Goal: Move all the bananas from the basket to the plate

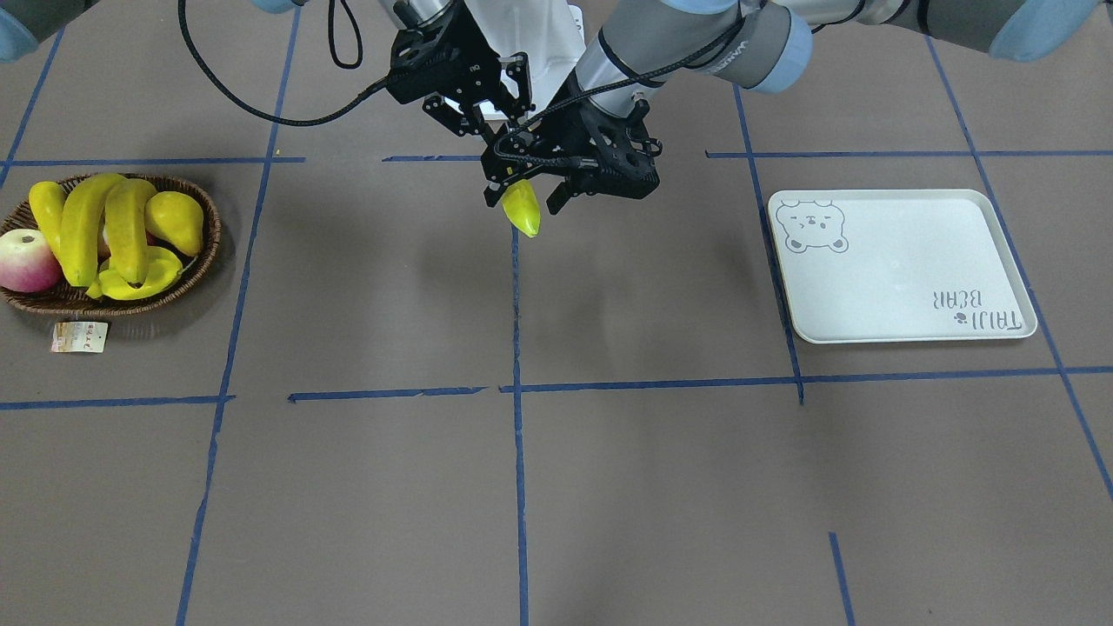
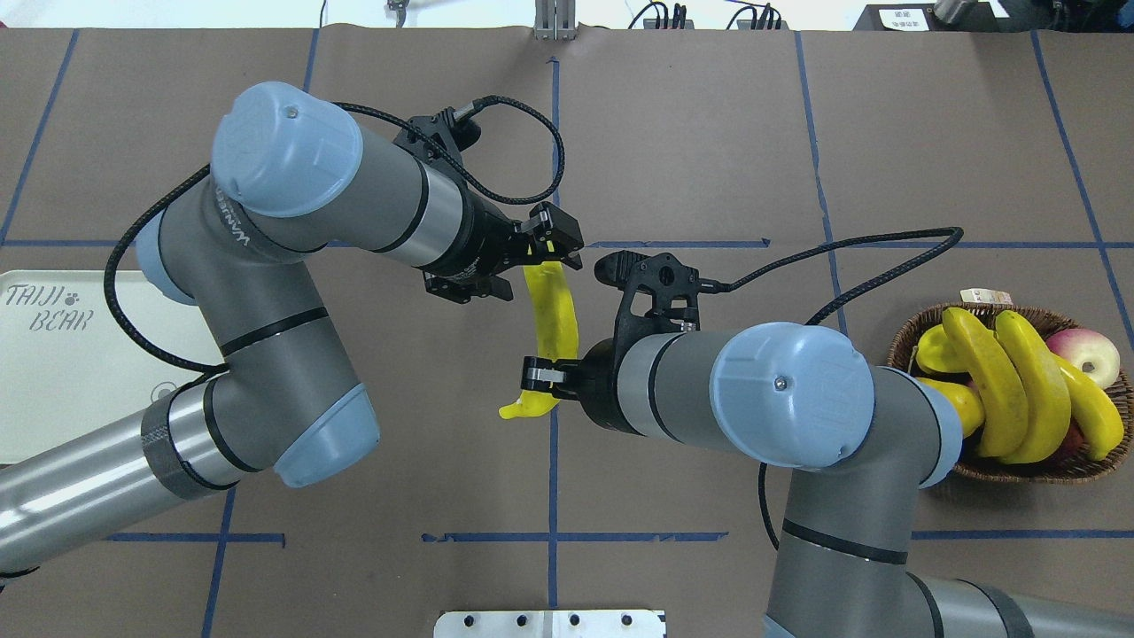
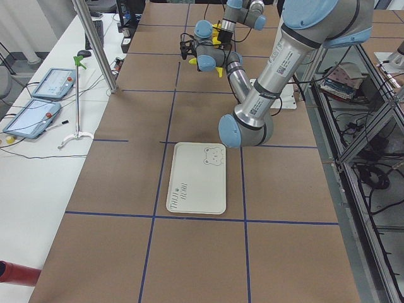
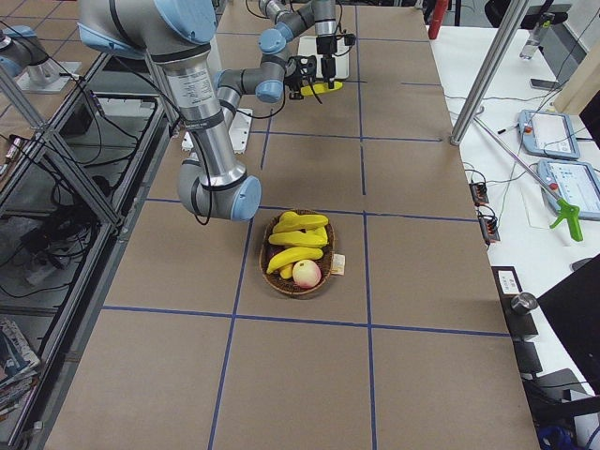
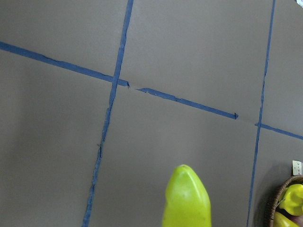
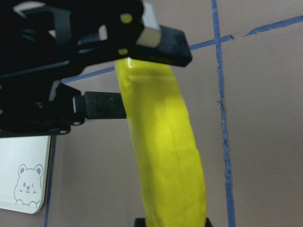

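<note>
One banana (image 2: 554,310) hangs in the air over the table's middle, held at one end. My right gripper (image 2: 542,377) is shut on its stem end. My left gripper (image 2: 551,252) is closing on the far end, and the greenish tip (image 1: 522,213) pokes out past its fingers. The left wrist view shows only that tip (image 5: 187,198) of the held banana. Three more bananas (image 1: 83,226) lie in the wicker basket (image 1: 204,252) on my right. The plate (image 1: 904,269), a pale tray with a bear drawing, lies bare on my left.
The basket also holds a yellow pear (image 1: 178,222), a ridged yellow starfruit (image 1: 139,278) and a red-and-white apple (image 1: 26,261). A paper tag (image 1: 80,337) lies beside it. Blue tape lines cross the brown table, and black cables trail from both wrists.
</note>
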Controlling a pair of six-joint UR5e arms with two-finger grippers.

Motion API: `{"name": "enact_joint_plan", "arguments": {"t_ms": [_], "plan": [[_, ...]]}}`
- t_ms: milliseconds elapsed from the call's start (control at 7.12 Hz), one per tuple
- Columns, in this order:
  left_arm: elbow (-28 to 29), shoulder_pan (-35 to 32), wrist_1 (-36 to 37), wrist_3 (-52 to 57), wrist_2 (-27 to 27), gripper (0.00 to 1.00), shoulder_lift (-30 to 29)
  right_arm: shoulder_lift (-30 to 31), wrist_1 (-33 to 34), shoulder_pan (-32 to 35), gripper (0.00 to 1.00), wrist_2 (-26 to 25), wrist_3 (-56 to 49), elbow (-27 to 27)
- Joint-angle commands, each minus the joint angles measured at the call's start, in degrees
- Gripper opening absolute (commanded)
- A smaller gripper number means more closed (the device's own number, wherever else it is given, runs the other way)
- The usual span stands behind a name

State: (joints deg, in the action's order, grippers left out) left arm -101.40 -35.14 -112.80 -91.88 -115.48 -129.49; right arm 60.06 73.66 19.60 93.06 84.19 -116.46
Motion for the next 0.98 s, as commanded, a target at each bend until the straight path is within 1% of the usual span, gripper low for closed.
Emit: {"name": "enact_joint_plan", "arguments": {"t_ms": [0, 281, 421, 562, 702, 842], "plan": [[0.1, 0.4, 0.0, -0.6, 0.0, 0.60, 0.0, 0.0, 0.0, -0.2, 0.02, -0.3, 0.0, 0.0], [0.1, 0.7, 0.0, -0.6, 0.0, 0.41, 0.0, 0.0, 0.0, -0.1, 0.02, -0.3, 0.0, -0.1], [0.0, 0.6, 0.0, -0.6, 0.0, 0.23, 0.0, 0.0, 0.0, -0.1, 0.02, -0.3, 0.0, 0.0], [-0.1, 0.6, 0.1, -0.4, 0.0, 0.02, 0.1, 0.0, 0.0, -0.1, 0.04, -0.3, 0.0, 0.0], [-0.5, 0.6, 0.2, -0.2, 0.0, 0.00, 0.2, 0.0, 0.0, -0.1, 0.30, -0.3, 0.0, 0.0], [-0.7, 0.6, 0.2, -0.2, 0.0, 0.00, 0.4, 0.0, 0.0, 0.2, 0.98, -0.4, -0.1, -0.1]]}}
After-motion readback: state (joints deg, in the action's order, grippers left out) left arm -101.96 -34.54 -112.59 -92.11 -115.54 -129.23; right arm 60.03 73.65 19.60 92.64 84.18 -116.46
